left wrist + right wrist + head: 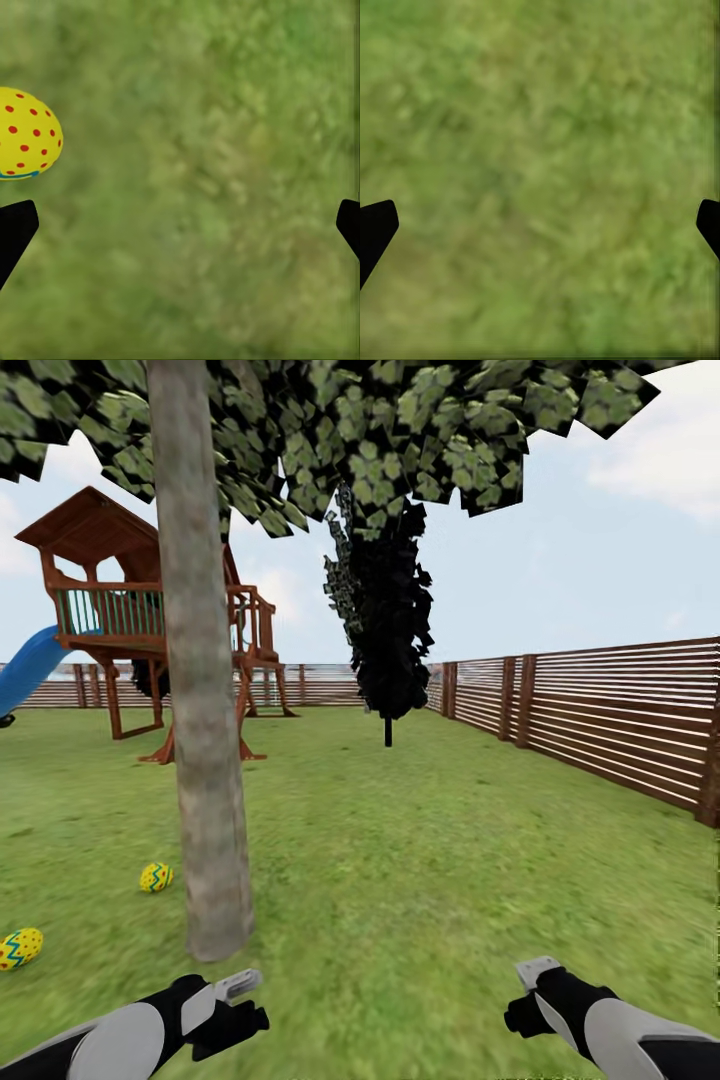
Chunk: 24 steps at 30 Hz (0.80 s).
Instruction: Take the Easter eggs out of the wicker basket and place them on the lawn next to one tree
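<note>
**Both pincers empty beside the tree, eggs down on the grass**

Left gripper [235, 1000] hangs low in front of the tree trunk [205, 760], its two black fingertips spread wide in the left wrist view with nothing between them but lawn [430, 880]. One Easter egg [26, 133] lies on the grass just off that gripper's fingertip [15, 229], apart from it. The right gripper [530, 985], out on the open grass to the far side of the trunk, is equally wide open and holds nothing.

Well off to the left of the left gripper, an egg [20, 948] rests on the lawn; a second egg [156, 877] lies just beside the trunk, a little farther back. Whether the one in the wrist view is either of these I cannot tell. Behind the trunk stand the wooden playset [130, 620] with its blue slide [30, 665], a dark conical tree [385, 610] and the slatted fence [600, 710].

Every egg in view is on the lawn, but whether they make three, with none outstanding, I cannot tell.
</note>
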### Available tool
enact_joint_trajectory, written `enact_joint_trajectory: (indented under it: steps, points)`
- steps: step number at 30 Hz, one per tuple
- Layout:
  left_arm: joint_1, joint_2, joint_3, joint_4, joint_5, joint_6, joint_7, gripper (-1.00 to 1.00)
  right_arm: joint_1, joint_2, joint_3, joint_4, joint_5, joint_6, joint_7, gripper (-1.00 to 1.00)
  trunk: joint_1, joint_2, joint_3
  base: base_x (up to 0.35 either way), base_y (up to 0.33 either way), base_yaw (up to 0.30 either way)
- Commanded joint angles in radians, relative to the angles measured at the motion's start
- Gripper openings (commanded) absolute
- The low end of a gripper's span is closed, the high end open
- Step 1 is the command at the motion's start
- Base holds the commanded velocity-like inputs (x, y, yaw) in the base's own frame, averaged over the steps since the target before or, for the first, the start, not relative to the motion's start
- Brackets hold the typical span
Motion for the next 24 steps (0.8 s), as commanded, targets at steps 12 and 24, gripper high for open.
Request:
enact_joint_trajectory:
  steps: [12,24]
  points:
    - [-0.001,-0.001,0.004,0.002,-0.004,-0.001,-0.003,1.00,-0.001,0.000,0.004,0.012,0.008,0.004,0.008,1.00,-0.042,0.077,0.014,0.000,0.000,-0.125]
    - [0.000,-0.007,0.004,0.002,-0.004,0.000,-0.003,1.00,0.000,0.000,0.004,0.013,0.008,0.004,0.011,1.00,-0.062,0.112,0.011,0.000,0.000,-0.125]
